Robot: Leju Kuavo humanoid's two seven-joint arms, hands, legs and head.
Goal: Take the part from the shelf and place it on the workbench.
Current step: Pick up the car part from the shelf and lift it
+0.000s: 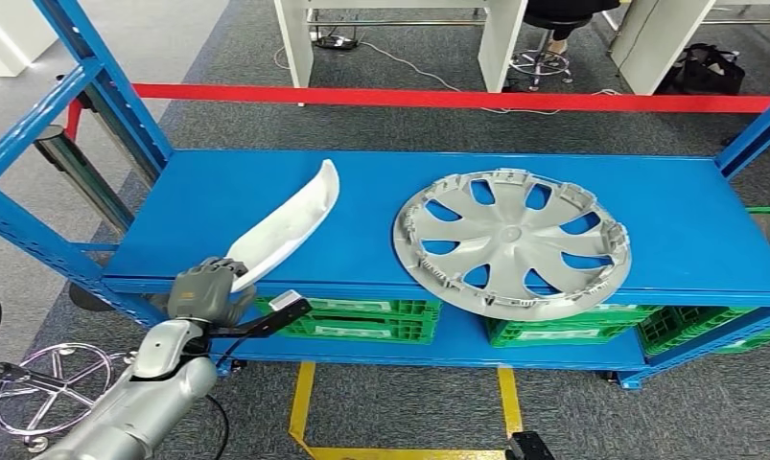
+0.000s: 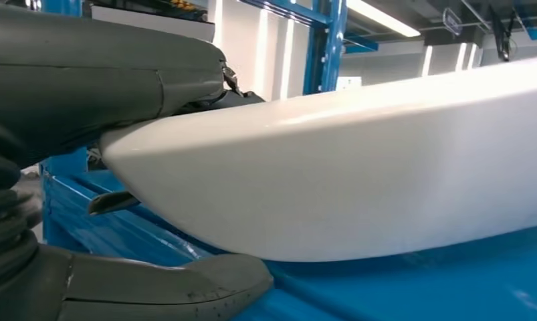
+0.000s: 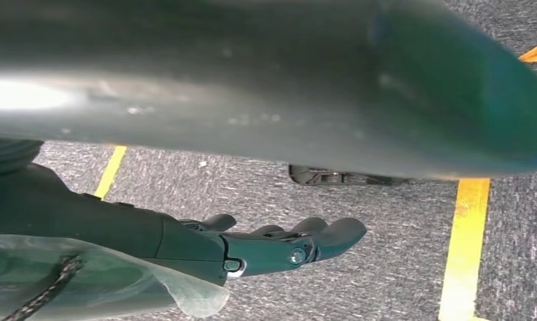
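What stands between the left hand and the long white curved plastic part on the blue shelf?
Nothing: the left hand already grips the near end of the long white curved plastic part. The grey hubcap lies apart, to its right on the blue shelf.

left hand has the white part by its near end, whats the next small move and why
Probably lift it a little, straight up off the shelf, before drawing it back. The left hand grips the near end of the white curved part, whose far end seems to lie over the blue shelf. The wheel cover lies apart to its right, so a short lift should clear it.
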